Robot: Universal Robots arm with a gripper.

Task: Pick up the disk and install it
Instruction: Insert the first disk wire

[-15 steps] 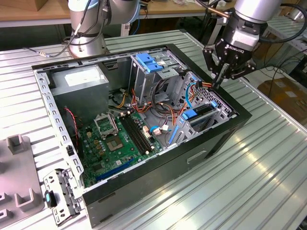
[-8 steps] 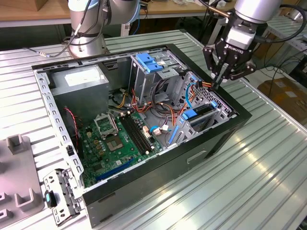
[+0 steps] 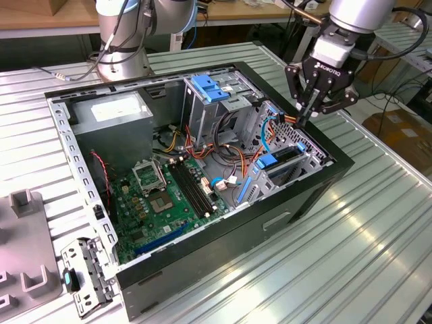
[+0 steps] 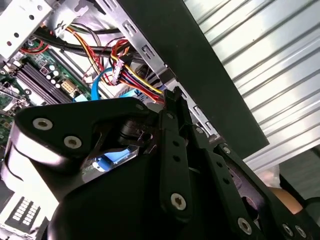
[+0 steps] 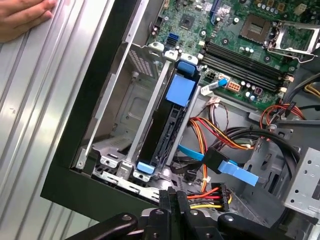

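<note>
The disk (image 3: 278, 160), dark with a bright blue carrier frame, sits on edge inside the low metal drive cage at the case's corner, at the exterior view's right. In the first wrist view the disk (image 5: 167, 125) lies in that cage, with a blue tab at each end. My gripper (image 3: 305, 115) hangs just above the case's rim, behind the cage and apart from the disk. Its fingers (image 5: 172, 197) are closed on a cable with a connector and red, yellow and black wires (image 5: 217, 194). In the second wrist view the gripper (image 4: 172, 97) points at the same wire bundle.
The open black computer case (image 3: 202, 270) lies on a ribbed metal table. Inside are a green motherboard (image 3: 169, 196), a tall metal cage with a blue latch (image 3: 209, 88) and a power supply (image 3: 111, 111). Grey fixtures (image 3: 27, 236) stand at the left. A person's hand (image 5: 22, 17) rests on the table.
</note>
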